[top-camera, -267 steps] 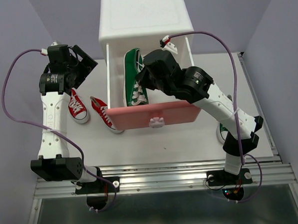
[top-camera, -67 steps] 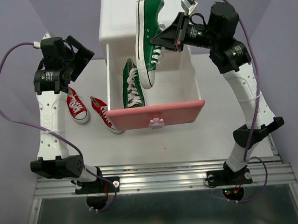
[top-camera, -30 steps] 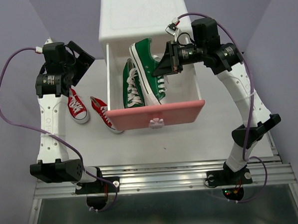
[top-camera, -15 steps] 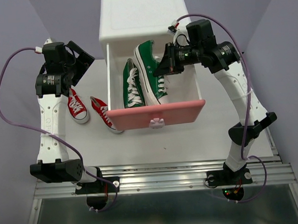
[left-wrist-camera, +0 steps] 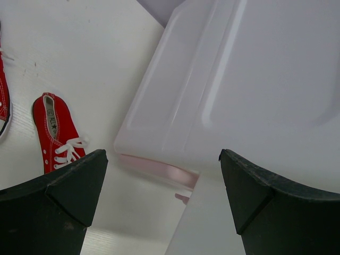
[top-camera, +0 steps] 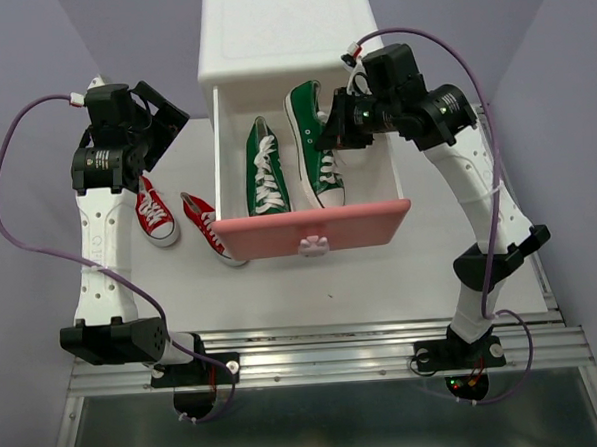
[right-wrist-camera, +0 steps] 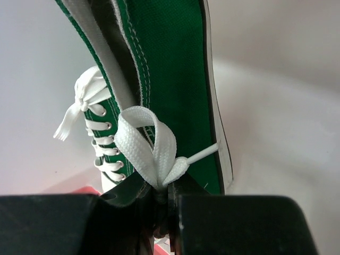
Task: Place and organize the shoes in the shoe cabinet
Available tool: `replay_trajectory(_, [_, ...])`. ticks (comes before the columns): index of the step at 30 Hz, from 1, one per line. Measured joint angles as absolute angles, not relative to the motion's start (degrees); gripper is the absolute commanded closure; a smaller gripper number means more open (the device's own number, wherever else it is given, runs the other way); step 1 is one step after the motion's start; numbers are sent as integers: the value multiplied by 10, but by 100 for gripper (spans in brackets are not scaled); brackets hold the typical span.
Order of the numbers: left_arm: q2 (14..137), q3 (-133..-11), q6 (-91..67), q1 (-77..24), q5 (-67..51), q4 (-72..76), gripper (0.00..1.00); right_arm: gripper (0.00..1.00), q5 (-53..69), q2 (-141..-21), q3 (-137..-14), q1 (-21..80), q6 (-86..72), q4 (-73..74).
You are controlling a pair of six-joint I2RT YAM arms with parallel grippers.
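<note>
- Top external view, far left: the left gripper hovers beside the cabinet and holds nothing. Its wrist view shows the jaws wide apart.
- On the table below it lie the outer red shoe and the inner red shoe. The inner one's toe sits at the drawer's corner (touching it or tucked under, I cannot tell).
- The drawer is pulled out. The first green shoe lies along its left side, toe toward the pink front.
- Just beside it is the second green shoe, parallel and toe forward. The right gripper is clamped on its tongue and lace, and the wrist view shows the bow pinched between closed fingers. Whether the sole rests on the drawer floor cannot be told.
- To finish this step well:
  - Ease the shoe down until the sole lies flat before letting go.
  - Keep it parallel to its mate, close but not overlapping.
  - Open the jaws slowly and lift straight up, since a snagged lace could drag the shoe askew.
  - Keep the heel low enough to pass under the cabinet top, so the drawer can shut.
</note>
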State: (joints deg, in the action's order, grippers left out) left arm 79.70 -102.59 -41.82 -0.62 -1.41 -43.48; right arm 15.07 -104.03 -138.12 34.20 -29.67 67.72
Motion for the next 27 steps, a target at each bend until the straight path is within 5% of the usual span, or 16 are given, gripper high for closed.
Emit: replay_trajectory(27, [806, -1016, -416, -6, 3, -435, 1, 96, -17, -1057, -1422, 421, -280, 718])
